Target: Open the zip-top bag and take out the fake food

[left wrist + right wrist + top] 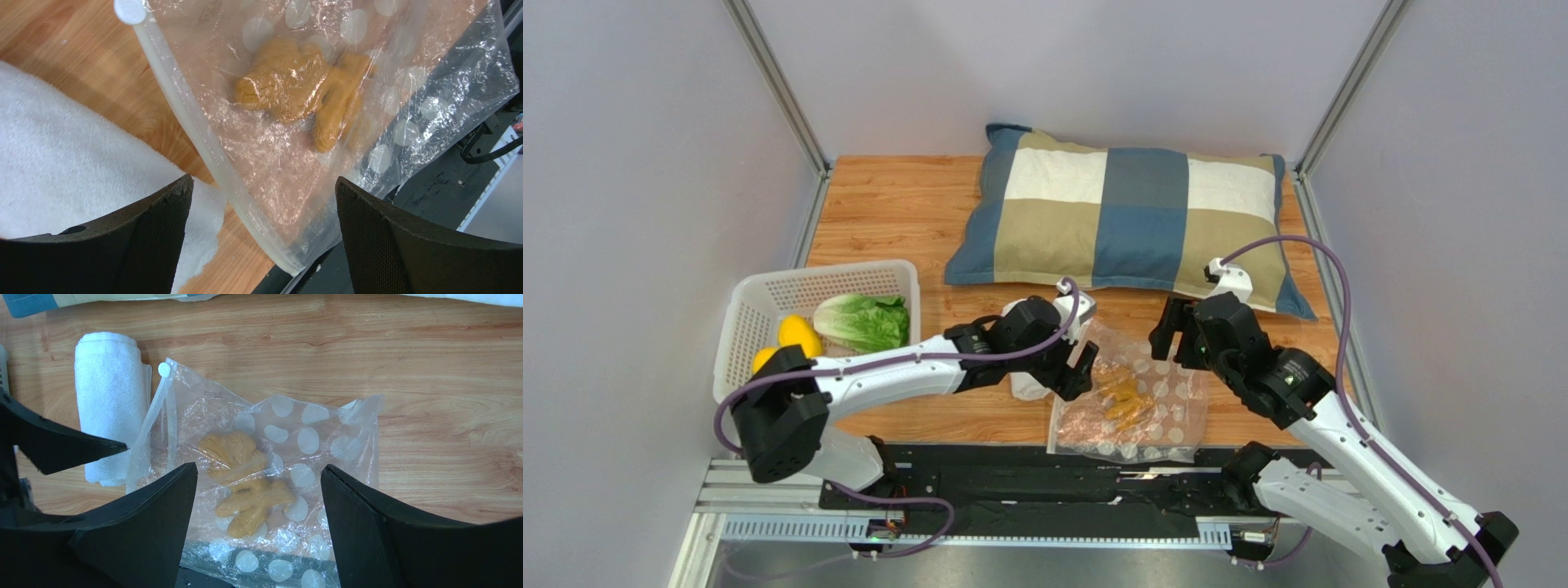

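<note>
On the worktop: spotty bag lies flat, both jaws open wide

At the far left of the worktop (891,208) sits a white basket (768,294). A green leafy cabbage (863,321) lies in it. Two yellow lemons (798,333) lie just beside the cabbage, on its left.

Next comes the left arm (891,365), which reaches to the middle. The left jaws are open wide and hold nothing. A rolled white towel (107,398) lies under them. In the left wrist view the bag's zip edge shows between them. I cannot tell if they touch the bag.

The zip-top bag (1130,404) lies flat in the middle, at the near edge of the worktop. Its zip edge is on the left side, just beside the towel, so its mouth points left. That edge runs from back to front, with a little white slider (164,369) at the back end. The bag looks about as long as it is wide. I cannot tell if the zip is shut. Lumpy brown pieces (236,456) lie inside, near the middle.

The right arm (1320,410) comes in from the right. The right jaws are open wide too, with nothing in them, and they hang over the bag.

At the back lies a big checked pillow (1130,214), its long side running left to right.
</note>
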Available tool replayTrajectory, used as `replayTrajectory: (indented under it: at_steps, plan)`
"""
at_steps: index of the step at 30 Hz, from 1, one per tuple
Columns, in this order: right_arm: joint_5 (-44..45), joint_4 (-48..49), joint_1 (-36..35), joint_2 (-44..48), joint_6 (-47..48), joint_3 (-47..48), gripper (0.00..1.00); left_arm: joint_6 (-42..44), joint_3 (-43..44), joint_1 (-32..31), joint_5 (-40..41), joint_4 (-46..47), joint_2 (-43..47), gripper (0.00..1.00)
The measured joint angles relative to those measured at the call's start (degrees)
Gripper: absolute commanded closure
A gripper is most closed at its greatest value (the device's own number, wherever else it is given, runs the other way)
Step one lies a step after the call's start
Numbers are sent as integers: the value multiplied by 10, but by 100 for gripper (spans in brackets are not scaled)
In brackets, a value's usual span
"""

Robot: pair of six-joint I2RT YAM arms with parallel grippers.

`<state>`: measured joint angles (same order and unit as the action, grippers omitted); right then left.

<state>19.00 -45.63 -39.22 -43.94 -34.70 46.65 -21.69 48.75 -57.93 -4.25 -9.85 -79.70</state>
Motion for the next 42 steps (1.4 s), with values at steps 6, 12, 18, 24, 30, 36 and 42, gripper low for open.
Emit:
replayTrajectory:
  at_steps: [6,12,18,24,30,36,42]
  plan:
    - [-3,0,-4,4,-1,-2,22,15,38,24,-33,3,-67,11]
    - [-5,0,-8,19,-3,-2,22,8,38,70,-111,31,-83,34]
    - [-6,0,-20,20,-10,-2,22,-13,40,69,-196,72,-110,75]
    - [-4,-4,-57,18,-20,-2,23,-35,41,67,-228,92,-115,100]
    - [16,-15,-154,22,-44,-7,22,-94,31,61,-222,129,-65,100]
    - [69,-17,-252,7,-72,-10,21,-162,30,22,-176,180,-30,100]
    - [125,-61,-268,-1,-100,-9,19,-158,40,20,-133,123,-33,26]
